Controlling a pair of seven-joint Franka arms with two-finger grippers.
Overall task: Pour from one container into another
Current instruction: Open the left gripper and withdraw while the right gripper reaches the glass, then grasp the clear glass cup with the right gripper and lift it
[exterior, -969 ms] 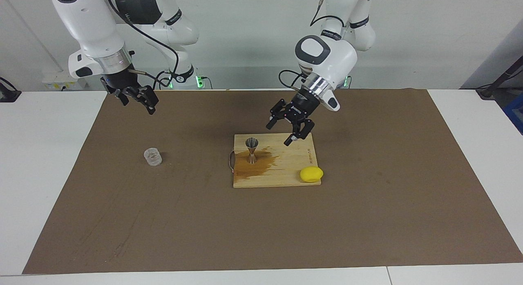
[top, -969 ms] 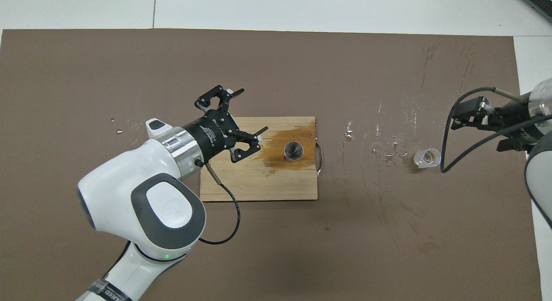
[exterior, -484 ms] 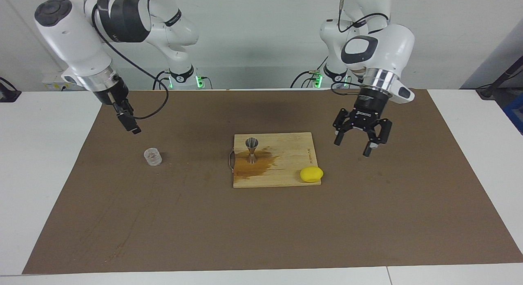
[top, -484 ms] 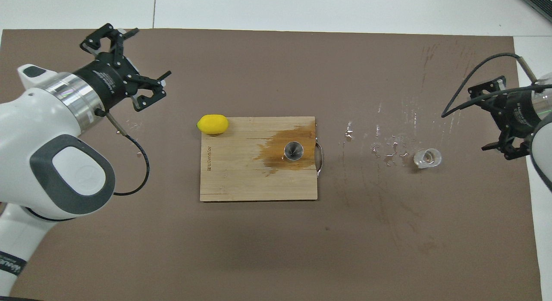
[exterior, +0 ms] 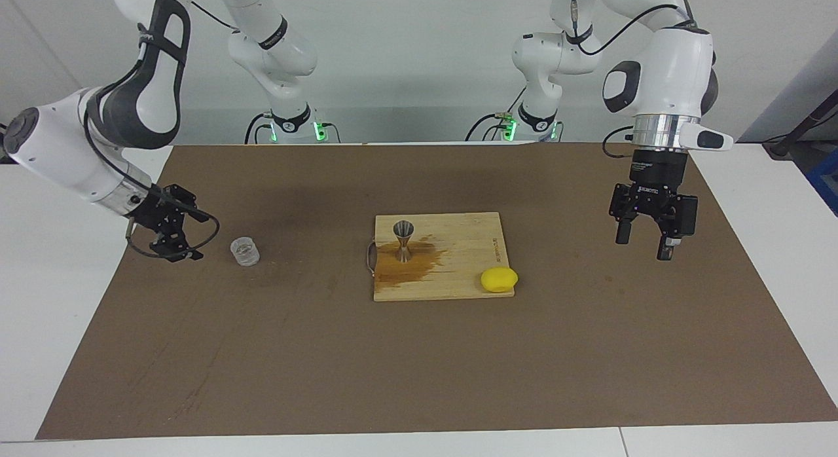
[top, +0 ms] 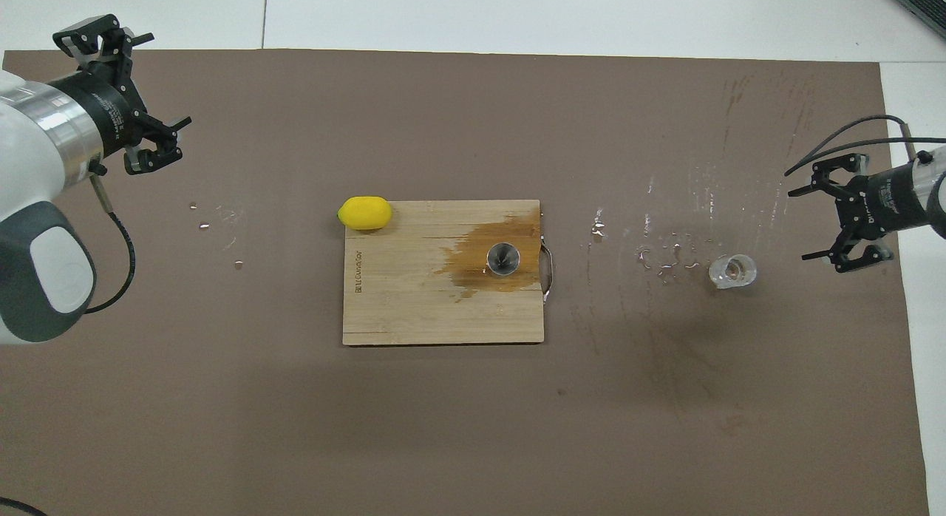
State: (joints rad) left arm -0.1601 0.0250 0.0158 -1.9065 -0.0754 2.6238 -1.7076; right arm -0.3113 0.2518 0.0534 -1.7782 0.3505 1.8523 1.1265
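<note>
The clear ribbed glass cup stands upright on the brown mat toward the right arm's end of the table. My right gripper hangs low beside it, open, its fingers pointing steeply down with a gap between them and it. The silver hourglass jigger stands upright on a wooden board, in a dark wet patch. My left gripper hangs open and empty over the mat at the left arm's end, well away from the board.
A yellow lemon lies at the board's corner farther from the robots, toward the left arm's end. Water drops dot the mat between cup and board. A metal handle sticks out of the board's edge toward the cup.
The left gripper swung from over the board out to the left arm's end of the table. The right gripper came down and turned steeply downward beside the glass cup. Cup, jigger and lemon stayed put.
</note>
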